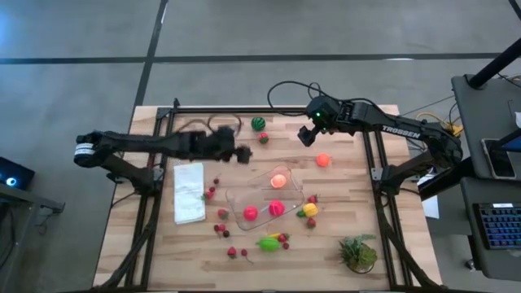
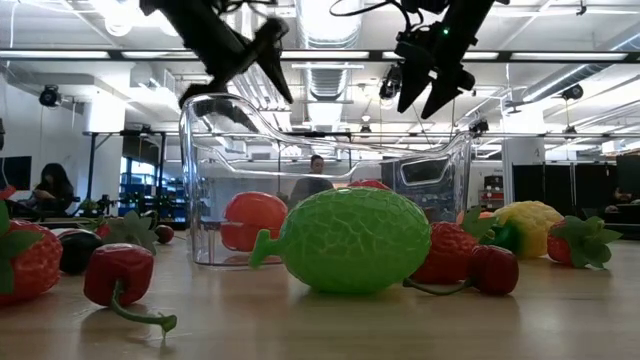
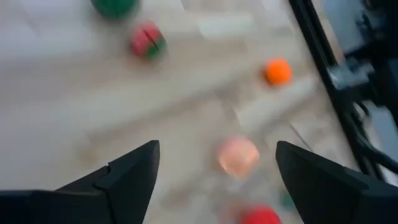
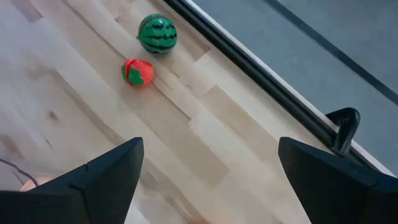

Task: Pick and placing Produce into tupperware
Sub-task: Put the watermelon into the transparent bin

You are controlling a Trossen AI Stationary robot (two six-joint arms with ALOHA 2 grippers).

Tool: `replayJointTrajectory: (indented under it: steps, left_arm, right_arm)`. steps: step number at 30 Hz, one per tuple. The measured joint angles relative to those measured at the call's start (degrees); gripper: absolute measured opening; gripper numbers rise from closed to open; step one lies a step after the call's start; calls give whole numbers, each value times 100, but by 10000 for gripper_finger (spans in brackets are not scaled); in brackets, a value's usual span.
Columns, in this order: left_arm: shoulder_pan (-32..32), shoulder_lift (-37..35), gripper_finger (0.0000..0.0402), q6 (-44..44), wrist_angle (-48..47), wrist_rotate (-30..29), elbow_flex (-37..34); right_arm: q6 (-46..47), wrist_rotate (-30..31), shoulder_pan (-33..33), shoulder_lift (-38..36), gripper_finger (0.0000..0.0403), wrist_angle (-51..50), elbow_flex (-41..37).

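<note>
The wooden tabletop (image 1: 342, 212) carries everything, and the clear tupperware (image 1: 244, 199) near its middle serves as the landmark here. Inside the tupperware lie an orange fruit (image 1: 278, 181) and two red ones (image 1: 251, 213), so part of the produce is already packed. Left of the tupperware is a folded white cloth (image 1: 190, 193); a leafy plant tuft (image 1: 358, 252) stands off its near right corner. The left hand (image 1: 242, 155) hangs just beyond the tupperware's far left corner, fingers spread and empty; its wrist view looks down past both fingers at the fruit below. The right hand (image 1: 307, 136) hovers beyond the far right side, likewise released and holding nothing. Still loose are the striped melon (image 4: 157, 34) and a red-and-green fruit (image 4: 137, 72) close together past the tupperware's far edge, an orange ball (image 1: 324, 160) to its right, a lime-green fruit (image 1: 269, 242) and a yellow one (image 1: 310, 210) on the near side, and small red berries (image 1: 232, 251) scattered between cloth and container. To do the next pick well, I judge the left hand should centre over the striped melon, straddle it evenly with both fingers, descend vertically and close gently, since these round toys would probably roll from any off-centre squeeze.
</note>
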Motion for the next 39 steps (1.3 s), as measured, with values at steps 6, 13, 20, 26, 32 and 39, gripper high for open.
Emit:
replayJointTrajectory:
  steps: [6, 13, 20, 26, 32, 39]
  left_arm:
    - [1272, 206, 306, 1221, 756, 655, -29]
    - [2051, 564, 306, 2202, 2563, 1146, -54]
    - [2353, 1260, 306, 2184, 2158, 1345, 144]
    - [2402, 1988, 306, 2029, 1390, 1187, 728]
    - [2417, 2820, 306, 2428, 179, 882, 1772]
    - [2417, 3400, 306, 2795, -557, 901, 2739]
  right_arm:
    - [137, 2, -31, 3, 365, 120, 0]
    - [307, 11, -37, -15, 365, 113, 0]
    - [300, 381, -49, -6, 365, 129, 0]
    - [296, 452, -244, -6, 365, 129, 0]
    - [295, 452, -453, -6, 365, 126, 0]
    - [280, 450, -461, -6, 365, 117, 0]
